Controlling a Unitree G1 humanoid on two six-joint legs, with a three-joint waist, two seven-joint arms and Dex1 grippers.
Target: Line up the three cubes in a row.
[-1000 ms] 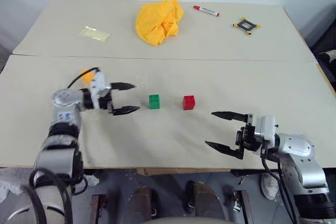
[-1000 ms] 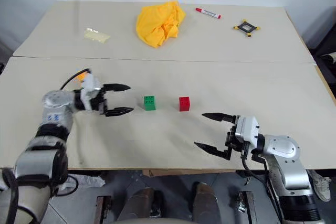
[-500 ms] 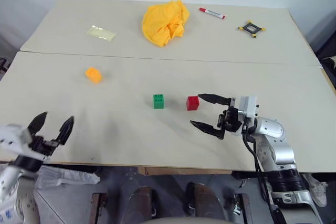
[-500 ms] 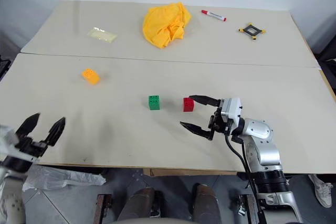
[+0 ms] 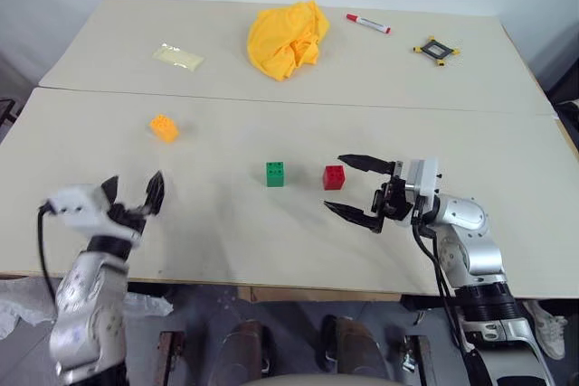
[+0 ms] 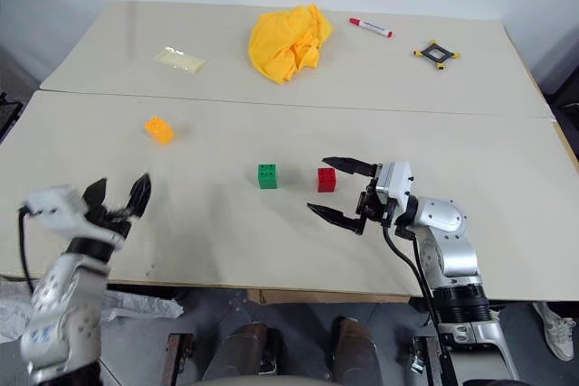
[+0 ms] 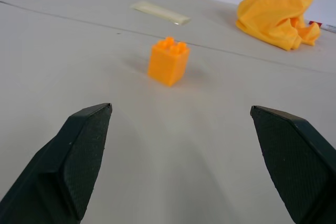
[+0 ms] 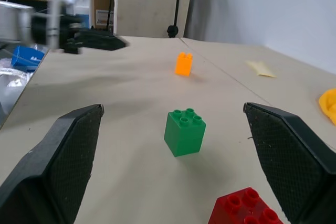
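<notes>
Two cubes side by side, the third stray; both grippers wide and empty.

You have the green cube [image 5: 275, 174] and the red cube [image 5: 334, 176] near each other at mid-table, apart but level with one another, while the orange-yellow cube [image 5: 164, 127] stands well off toward the robot's left and farther back. Your right gripper [image 5: 360, 193] hovers just beside the red cube, fingers spread wide, holding nothing. Your left gripper [image 5: 132, 198] sits near the table's front edge, fingers likewise wide, pointed toward the orange-yellow cube but well short of it. Judged by look, the cubes are light, rigid, smooth plastic that may skid or tip if nudged. Take the orange-yellow one across two flat opposite side walls, below the studs, not corner to corner.
</notes>
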